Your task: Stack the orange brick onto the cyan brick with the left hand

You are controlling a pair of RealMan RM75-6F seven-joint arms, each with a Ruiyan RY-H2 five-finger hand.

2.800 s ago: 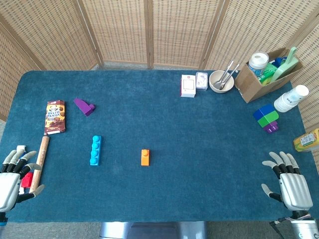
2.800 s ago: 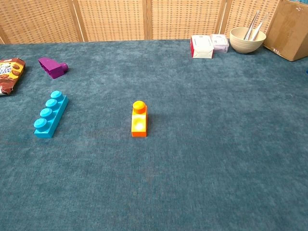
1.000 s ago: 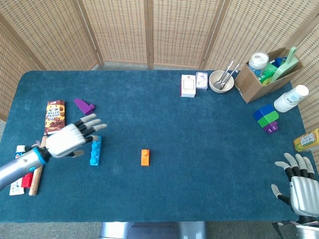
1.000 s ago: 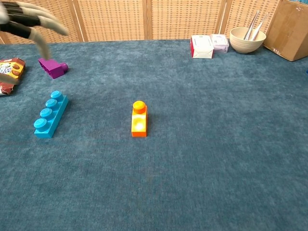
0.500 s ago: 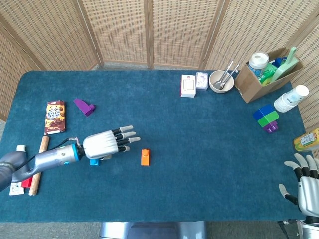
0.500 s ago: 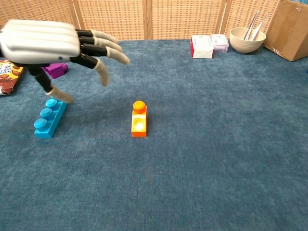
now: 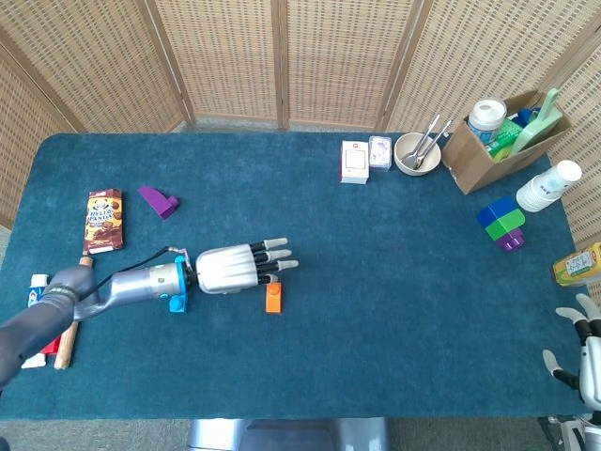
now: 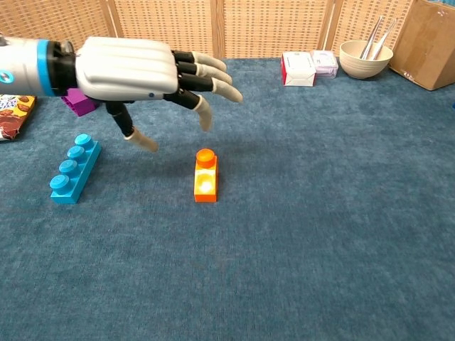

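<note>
The left hand [image 8: 131,67] has swept further right since half a second ago and now hovers just above the orange brick [image 8: 205,176], fingers spread and holding nothing. The orange brick lies untouched on the blue table [image 8: 327,213], well apart from the cyan brick [image 8: 74,170] to its left. The right hand [image 7: 590,349], fingers apart and empty, has slipped lower at the table's near right corner.

The head view looks steeply down on the whole table [image 7: 394,282]. The chest view sits low and close, facing the screen [image 8: 270,28]; both share the table's middle.
</note>
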